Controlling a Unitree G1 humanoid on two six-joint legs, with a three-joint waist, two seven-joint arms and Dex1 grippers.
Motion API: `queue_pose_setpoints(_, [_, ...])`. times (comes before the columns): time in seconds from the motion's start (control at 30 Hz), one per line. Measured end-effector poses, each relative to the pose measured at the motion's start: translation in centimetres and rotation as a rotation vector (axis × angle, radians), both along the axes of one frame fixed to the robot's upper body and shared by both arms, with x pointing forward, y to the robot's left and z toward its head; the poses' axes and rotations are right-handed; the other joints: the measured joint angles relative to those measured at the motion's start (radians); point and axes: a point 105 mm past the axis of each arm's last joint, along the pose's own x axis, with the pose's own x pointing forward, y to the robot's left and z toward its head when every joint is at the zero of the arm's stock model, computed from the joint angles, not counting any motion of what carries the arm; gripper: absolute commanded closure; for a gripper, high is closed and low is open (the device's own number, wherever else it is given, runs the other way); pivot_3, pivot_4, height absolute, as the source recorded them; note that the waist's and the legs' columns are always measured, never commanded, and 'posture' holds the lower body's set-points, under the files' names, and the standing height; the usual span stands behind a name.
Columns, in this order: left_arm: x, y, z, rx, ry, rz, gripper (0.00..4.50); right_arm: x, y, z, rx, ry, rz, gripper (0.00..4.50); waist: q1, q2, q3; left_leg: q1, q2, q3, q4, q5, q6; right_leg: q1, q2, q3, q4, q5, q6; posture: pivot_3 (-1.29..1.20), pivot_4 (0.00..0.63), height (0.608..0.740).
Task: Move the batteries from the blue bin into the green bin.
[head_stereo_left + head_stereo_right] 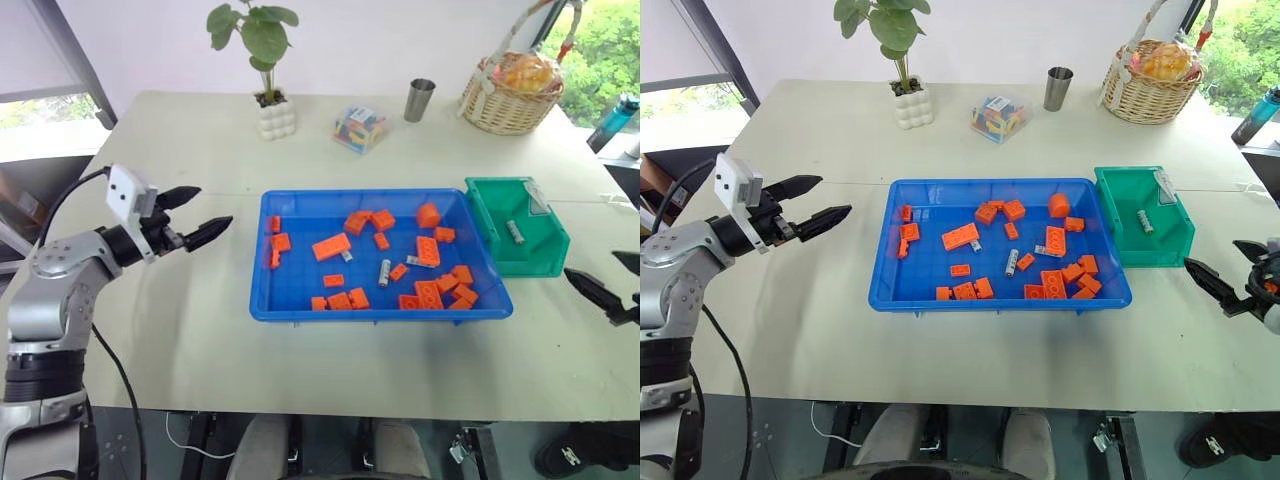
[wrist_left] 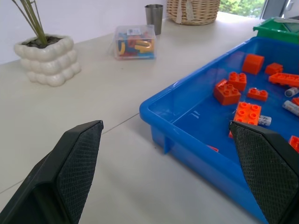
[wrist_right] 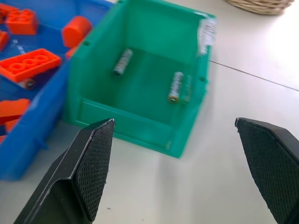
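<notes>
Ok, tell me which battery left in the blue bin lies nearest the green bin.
The battery tucked against the long orange brick, not the central one.

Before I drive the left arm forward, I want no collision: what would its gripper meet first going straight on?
Probably the near left wall of the large shallow blue plastic bin. The open left gripper points level at it across bare table, though depth is unclear.

Pale table before white wall (windows both sides).
</notes>
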Motion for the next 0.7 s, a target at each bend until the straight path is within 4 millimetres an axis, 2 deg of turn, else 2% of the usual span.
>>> queue_pose_setpoints(0.07, [0.0, -0.4, 0.6, -0.015, 0.012, -0.037, 0.00, 0.9, 1.6, 0.6, -0.005, 0.008, 0.083, 0.22, -0.001, 0.000, 0.000, 0.000, 0.000, 0.000, 0.000, 0.000, 0.000, 0.000, 0.000, 0.000, 0.000, 0.000, 0.000, 0.00, 0.150, 0.678])
queue_pose_setpoints(0.2, [-0.1, -1.5, 3.9, 0.008, -0.028, -0.154, 0.00, 3.1, 5.7, 3.4, -0.042, -0.038, 0.280, 0.22, -0.002, 0.000, 0.001, 0.000, 0.000, 0.000, 0.001, 0.000, 0.000, 0.000, 0.000, -0.001, 0.000, 0.000, 0.000, 0.00, 0.150, 0.678])
queue_pose_setpoints(0.27, [-0.7, -3.1, 5.6, 0.034, -0.040, -0.281, 0.00, 4.8, 9.5, 4.9, -0.058, -0.070, 0.421, 0.22, -0.005, 0.000, 0.001, 0.000, 0.000, -0.001, 0.000, 0.000, 0.000, 0.000, 0.001, -0.001, 0.000, 0.000, 0.000, 0.00, 0.150, 0.678])
queue_pose_setpoints(0.33, [-1.2, -4.1, 6.0, 0.059, -0.033, -0.366, 0.00, 5.8, 12.3, 5.2, -0.058, -0.068, 0.510, 0.22, -0.005, 0.000, 0.001, 0.000, 0.000, -0.002, -0.001, 0.000, 0.000, 0.000, 0.001, -0.001, -0.001, 0.000, 0.000, 0.00, 0.150, 0.678])
queue_pose_setpoints(0.43, [-1.8, -5.5, 5.3, 0.095, 0.027, -0.487, 0.00, 7.1, 16.7, 4.1, -0.044, -0.035, 0.650, 0.22, -0.002, 0.000, 0.001, -0.002, 0.000, -0.002, 0.000, 0.000, 0.000, -0.001, 0.001, -0.003, -0.001, 0.000, 0.000, 0.00, 0.150, 0.678])
queue_pose_setpoints(0.57, [-2.9, -6.2, 4.4, 0.138, 0.084, -0.602, 0.00, 7.8, 22.0, 2.3, -0.042, 0.026, 0.839, 0.22, -0.005, -0.001, 0.002, -0.003, 0.000, -0.002, 0.001, 0.000, 0.000, -0.001, 0.001, -0.003, -0.001, 0.000, 0.000, 0.00, 0.150, 0.678])
queue_pose_setpoints(0.7, [-3.2, -6.2, 3.9, 0.165, 0.106, -0.636, 0.00, 9.2, 25.0, 0.4, -0.143, 0.107, 0.990, 0.22, -0.008, -0.001, 0.002, -0.003, -0.001, -0.002, 0.001, 0.000, 0.000, -0.001, 0.001, -0.003, 0.000, 0.000, 0.000, 0.00, 0.150, 0.678])
